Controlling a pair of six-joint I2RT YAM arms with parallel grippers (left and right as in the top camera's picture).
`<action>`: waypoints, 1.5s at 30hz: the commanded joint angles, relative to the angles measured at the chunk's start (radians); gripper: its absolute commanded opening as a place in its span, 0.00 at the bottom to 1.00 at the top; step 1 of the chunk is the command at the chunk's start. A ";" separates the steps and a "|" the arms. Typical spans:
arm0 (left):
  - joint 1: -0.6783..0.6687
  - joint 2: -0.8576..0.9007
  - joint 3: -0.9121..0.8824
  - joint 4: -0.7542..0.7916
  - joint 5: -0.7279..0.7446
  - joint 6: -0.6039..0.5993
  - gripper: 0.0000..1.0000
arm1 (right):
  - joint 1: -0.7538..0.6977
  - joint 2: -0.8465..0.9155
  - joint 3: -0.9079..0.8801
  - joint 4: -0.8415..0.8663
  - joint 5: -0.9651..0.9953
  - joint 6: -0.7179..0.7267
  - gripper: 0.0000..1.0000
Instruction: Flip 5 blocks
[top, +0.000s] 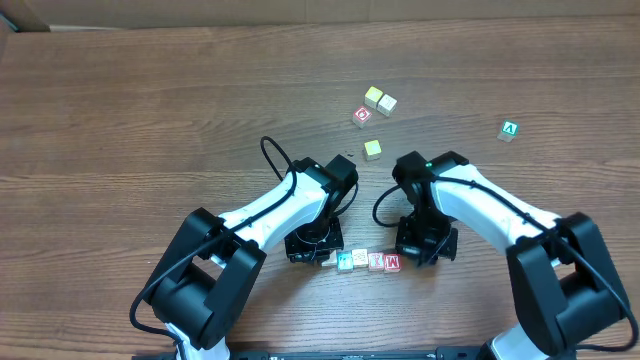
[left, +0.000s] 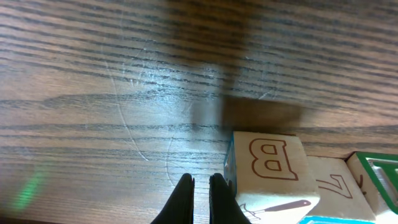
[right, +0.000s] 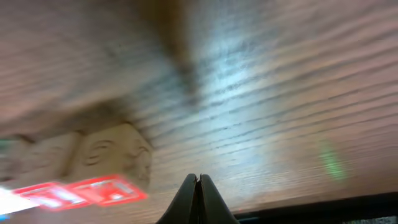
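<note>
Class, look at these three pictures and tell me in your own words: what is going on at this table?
Two robot arms are working at a row of letter blocks near the table's front edge. The left arm's fingers are shut and empty, down by a B block at the row's left end; the right arm's fingers are shut and empty at the other end. No block is held. Several more cubes and a green cube lie farther back.

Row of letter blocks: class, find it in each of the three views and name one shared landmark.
Overhead: row of letter blocks low centre, between left tool and right tool.
Left wrist: row at bottom right.
Right wrist: row at bottom left, blurred.
Shared landmark: wood-grain table.
</note>
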 joint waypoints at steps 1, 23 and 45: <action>0.016 0.009 -0.009 -0.006 -0.064 -0.040 0.06 | 0.000 -0.076 0.104 0.005 0.074 0.005 0.04; 0.151 0.009 -0.009 0.168 0.212 0.306 0.09 | 0.275 -0.089 0.158 -0.025 -0.062 0.034 0.04; 0.095 0.009 -0.009 0.091 0.209 0.285 0.04 | 0.277 -0.089 0.156 -0.026 -0.054 0.037 0.04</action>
